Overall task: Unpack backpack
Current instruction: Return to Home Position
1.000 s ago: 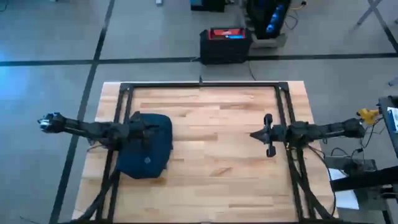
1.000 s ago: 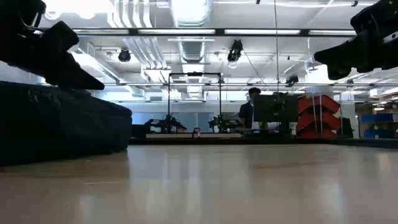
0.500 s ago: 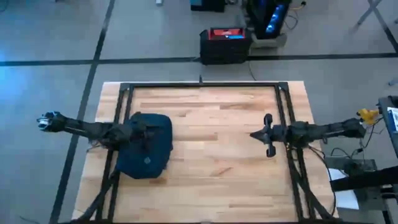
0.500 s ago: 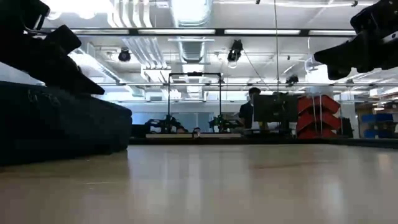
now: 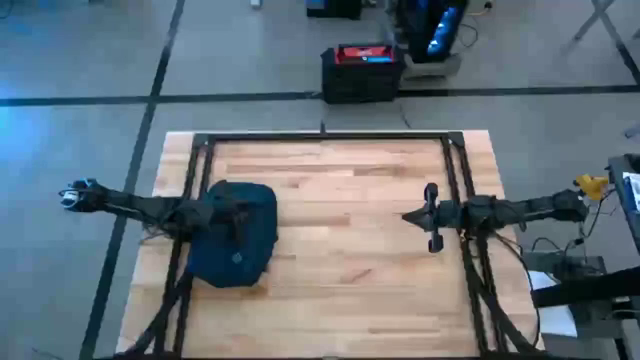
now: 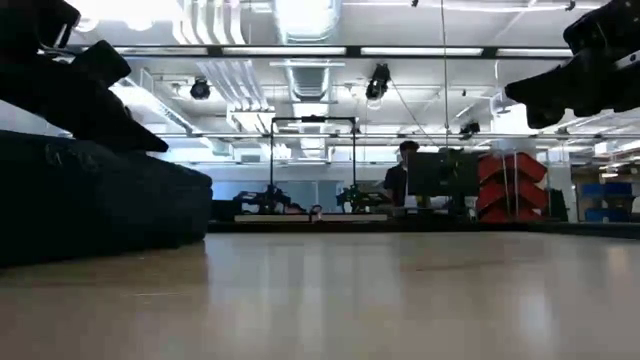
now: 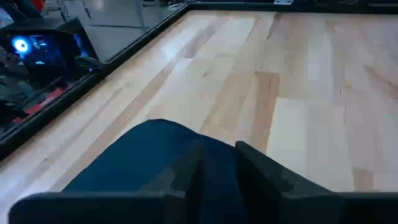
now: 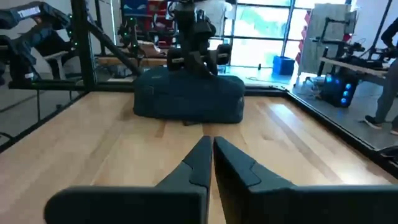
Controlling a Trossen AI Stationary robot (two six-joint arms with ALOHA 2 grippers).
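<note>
The backpack lies at 9 o'clock on the table, close to that edge. Your left gripper hangs low over the bag's 12 o'clock end. In the left wrist view its fingers stand a little apart, with only navy fabric showing in the gap and nothing held. From table height the fingertips look just clear of the bag's top, but the margin is thin and I cannot rule out a light touch.

That is where your trouble would come from. If you pull this arm back toward 9 o'clock without lifting first, a parted finger could catch a fold, a strap or a zip pull. The bag is soft and unanchored, so it would likely slide with the arm toward the near edge — it could even tip over it. A dip while retracting would press into the fabric and push the bag out of place. I would lift straight up first, then withdraw.

The right gripper waits at 3 o'clock, well apart from the bag, with its fingers pressed together on nothing. It adds little risk unless it swings toward 9 o'clock while the left arm crosses — keep the two moves separate.

Whether the bag's zip is fully shut cannot be told from here.
</note>
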